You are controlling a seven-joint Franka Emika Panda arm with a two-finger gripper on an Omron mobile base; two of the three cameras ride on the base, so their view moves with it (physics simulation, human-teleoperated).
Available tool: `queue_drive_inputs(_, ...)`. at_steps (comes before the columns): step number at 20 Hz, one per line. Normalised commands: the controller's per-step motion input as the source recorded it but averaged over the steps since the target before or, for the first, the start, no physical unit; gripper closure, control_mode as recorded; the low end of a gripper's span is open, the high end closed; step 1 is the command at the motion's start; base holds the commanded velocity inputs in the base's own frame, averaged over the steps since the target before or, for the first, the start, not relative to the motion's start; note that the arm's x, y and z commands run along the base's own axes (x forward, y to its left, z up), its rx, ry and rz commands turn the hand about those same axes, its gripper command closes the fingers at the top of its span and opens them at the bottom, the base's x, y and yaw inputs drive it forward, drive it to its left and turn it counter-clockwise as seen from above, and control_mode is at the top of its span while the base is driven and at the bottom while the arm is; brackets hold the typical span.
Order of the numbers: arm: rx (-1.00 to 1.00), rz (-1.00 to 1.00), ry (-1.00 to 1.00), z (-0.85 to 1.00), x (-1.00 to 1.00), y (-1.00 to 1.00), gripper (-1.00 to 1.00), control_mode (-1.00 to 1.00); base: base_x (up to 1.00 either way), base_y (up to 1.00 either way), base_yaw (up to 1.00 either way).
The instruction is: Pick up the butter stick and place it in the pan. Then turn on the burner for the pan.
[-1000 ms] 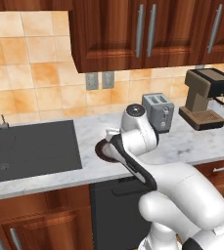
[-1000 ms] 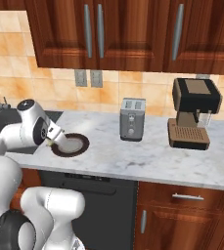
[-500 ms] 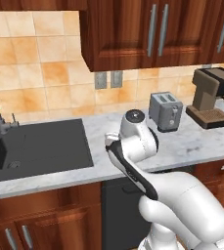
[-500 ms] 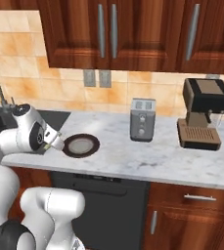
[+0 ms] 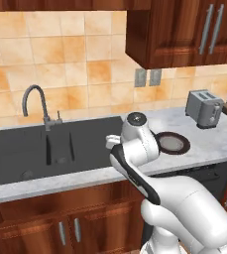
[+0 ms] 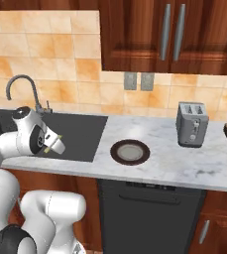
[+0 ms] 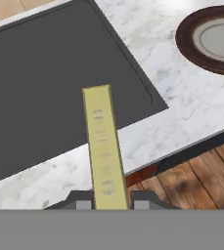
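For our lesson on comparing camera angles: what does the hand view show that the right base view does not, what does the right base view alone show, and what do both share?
Hand view alone: the wooden floor below the counter edge, and the hand shut on the butter stick seen along its whole length. Right base view alone: the toaster, the faucet, the wall outlets and the cabinets. Both: the dark sink, the marble counter, the round plate and the butter stick.
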Motion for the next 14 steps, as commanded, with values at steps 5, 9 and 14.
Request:
queue_drive_inputs(5,0.0,0.0,0.0,0.0,0.0,0.0,1.0,1.0,-0.06,0.91,-0.04)
queue_drive_inputs(9,0.0,0.0,0.0,0.0,0.0,0.0,1.0,1.0,-0.14,0.85,-0.01)
queue_drive_inputs(14,0.0,0.0,0.0,0.0,0.0,0.0,1.0,1.0,-0.5,0.69,0.0)
